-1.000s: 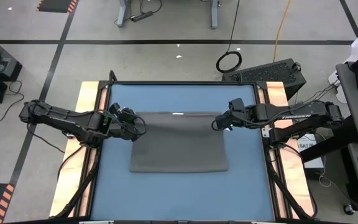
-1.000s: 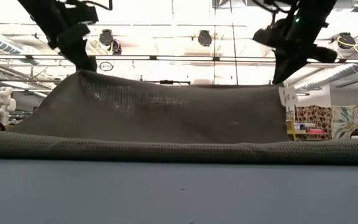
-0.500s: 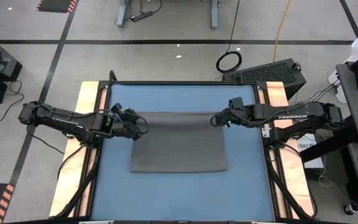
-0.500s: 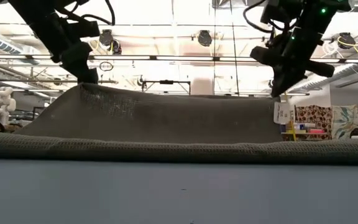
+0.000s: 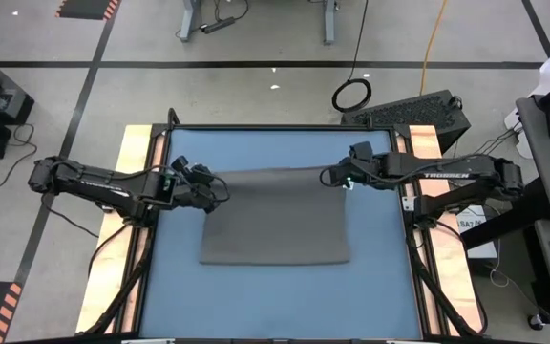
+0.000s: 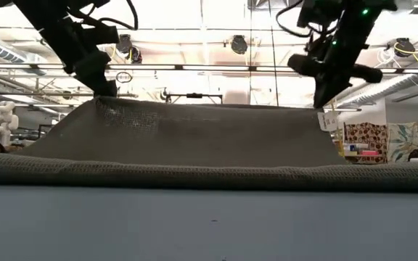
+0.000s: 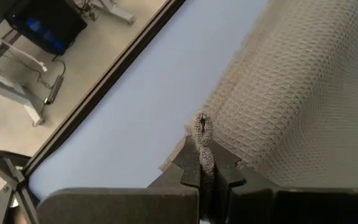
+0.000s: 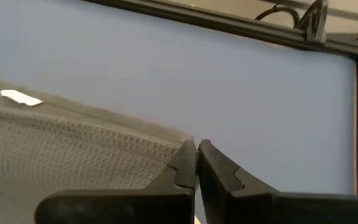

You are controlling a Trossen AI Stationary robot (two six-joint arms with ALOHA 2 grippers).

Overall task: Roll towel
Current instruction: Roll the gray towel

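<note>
The grey-brown towel (image 5: 275, 220) lies on the blue table (image 5: 275, 148) by its near part (image 6: 209, 176). Its far edge is raised between both grippers. My left gripper (image 5: 220, 191) is shut on the far left corner and my right gripper (image 5: 327, 178) is shut at the far right corner. A small white tag (image 6: 329, 120) hangs just below my right gripper (image 6: 319, 107). From the raised edge the cloth slopes down to the near part. My left gripper pinches the towel's far left corner (image 7: 202, 142) between its two fingers, and the cloth is bunched into a narrow fold there. The fingers slant down from the left. The corner is held above the table (image 6: 100, 101). The cloth runs almost straight to the other corner. My right gripper is shut at the towel's far right corner (image 8: 178, 148). The fingers slant down from the right and hide the exact place of contact. The corner is held above the table, and the tag hangs beside it.
Bare blue tabletop lies on all sides of the towel, with the widest strip near the front edge (image 5: 275, 291). Wooden side rails (image 5: 132, 191) and a black frame border the table. Beyond the table, a black case (image 5: 409, 110) lies on the floor.
Both grippers have gone down a little with the towel's far edge, and my right gripper has also moved toward the table's far edge. The raised edge still runs nearly straight. The near part has stayed on the table.
</note>
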